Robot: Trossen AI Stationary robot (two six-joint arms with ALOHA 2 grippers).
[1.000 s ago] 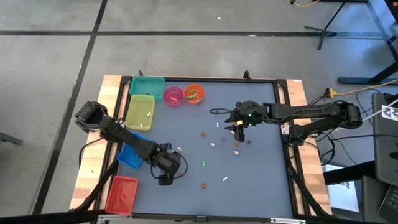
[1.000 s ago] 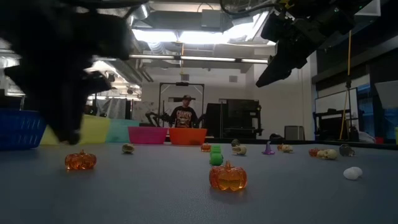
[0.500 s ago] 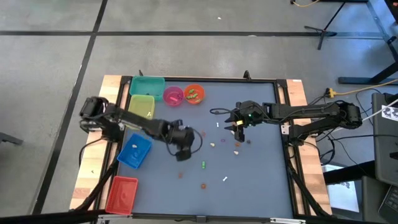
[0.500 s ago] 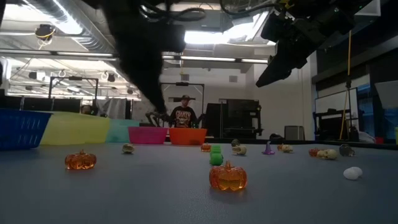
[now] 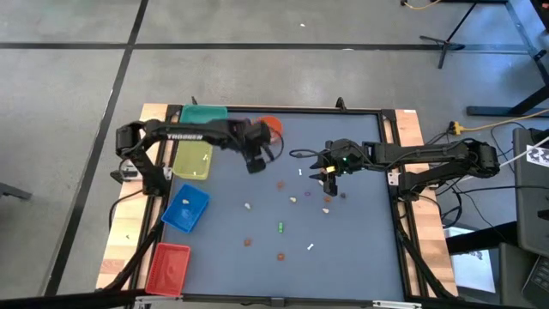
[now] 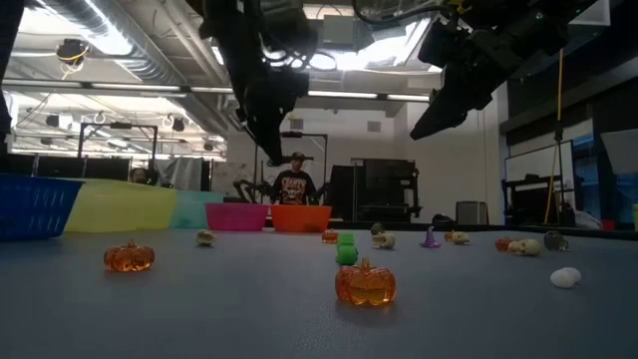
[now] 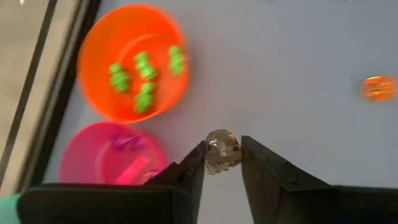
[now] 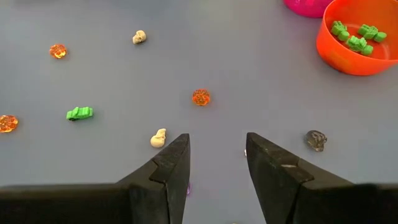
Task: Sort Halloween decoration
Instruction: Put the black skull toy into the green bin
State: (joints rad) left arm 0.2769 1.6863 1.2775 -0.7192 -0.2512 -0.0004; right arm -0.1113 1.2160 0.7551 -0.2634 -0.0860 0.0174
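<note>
Clamped between the left claw [image 7: 222, 163] fingers is a small see-through brown skull trinket [image 7: 221, 149], hanging just short of the pink bowl [image 7: 112, 158] and orange bowl [image 7: 132, 60] beyond, while the right claw [image 8: 216, 163] waits open over scattered trinkets mid-table.

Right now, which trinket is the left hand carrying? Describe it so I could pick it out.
Find the orange bowl with green pieces at the table's far edge, beside the pink bowl. The left hand hangs near them, pinching a small see-through brown, skull-like trinket. It is the only decoration off the table.
</note>
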